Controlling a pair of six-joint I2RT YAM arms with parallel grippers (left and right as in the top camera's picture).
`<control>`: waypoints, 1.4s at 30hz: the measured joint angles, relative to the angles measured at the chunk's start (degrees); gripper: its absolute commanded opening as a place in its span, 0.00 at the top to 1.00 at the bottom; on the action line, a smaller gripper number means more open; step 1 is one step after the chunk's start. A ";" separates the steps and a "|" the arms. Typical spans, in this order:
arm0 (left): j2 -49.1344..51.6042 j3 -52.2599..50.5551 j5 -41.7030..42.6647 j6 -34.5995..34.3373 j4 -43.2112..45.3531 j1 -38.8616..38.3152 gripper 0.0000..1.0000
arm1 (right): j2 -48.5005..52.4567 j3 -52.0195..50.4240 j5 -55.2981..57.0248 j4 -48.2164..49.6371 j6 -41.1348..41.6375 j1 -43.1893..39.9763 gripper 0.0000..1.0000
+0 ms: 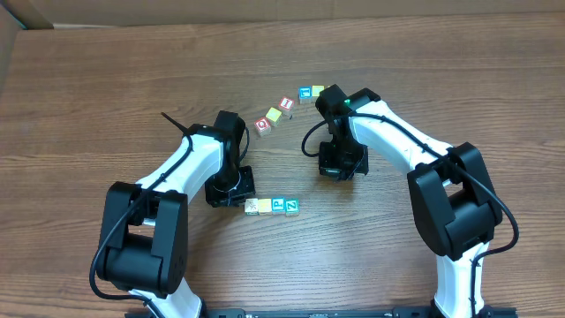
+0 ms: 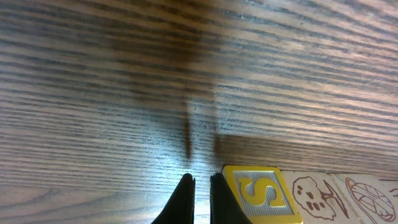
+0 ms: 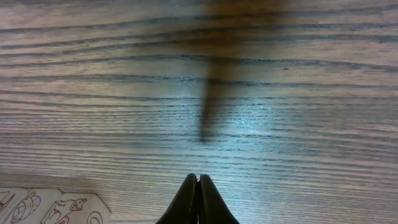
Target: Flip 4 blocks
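The left arm rises from its base at the near edge, leans inward over the wooden surface [image 1: 106, 79] and bends at the wrist so that the left claw [image 1: 231, 188] points straight down. Its fingers stand almost together with only a thin slit between them and nothing in it, the tips low over the wood. Just to their right begins the row of four blocks [image 1: 272, 205]. In the left wrist view the closest one is the yellow block [image 2: 258, 193] with a letter S, just beside the right finger [image 2: 219, 199], though whether they touch cannot be told. Pale faces with line drawings follow it. From overhead the row ends with the blue block [image 1: 278, 205] and the teal block [image 1: 291, 206].

The right arm reaches farther out, folds near the curved line of other blocks [image 1: 284, 106] and turns its wrist back down toward the middle. The right claw [image 3: 198, 202] is pressed fully together, empty, over bare wood well apart from the row. Pale drawn block faces show at the lower left of its view.
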 measured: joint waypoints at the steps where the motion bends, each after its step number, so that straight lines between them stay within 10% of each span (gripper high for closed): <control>1: 0.00 0.00 0.00 0.00 -0.07 0.00 0.96 | 0.00 0.00 0.02 0.02 0.00 0.00 0.96; 22: -0.70 -0.22 -0.94 0.90 -2.01 0.00 0.96 | 0.00 -4.57 -5.79 -0.37 -0.46 2.23 0.96; 33: -29.03 -0.66 -6.82 -1.25 -10.32 0.98 0.96 | -3.93 -5.42 5.38 2.45 8.55 9.16 0.96; 42: -28.74 -10.84 -9.84 -3.69 -4.90 0.98 0.96 | -4.87 -10.40 8.94 5.49 14.56 13.18 0.96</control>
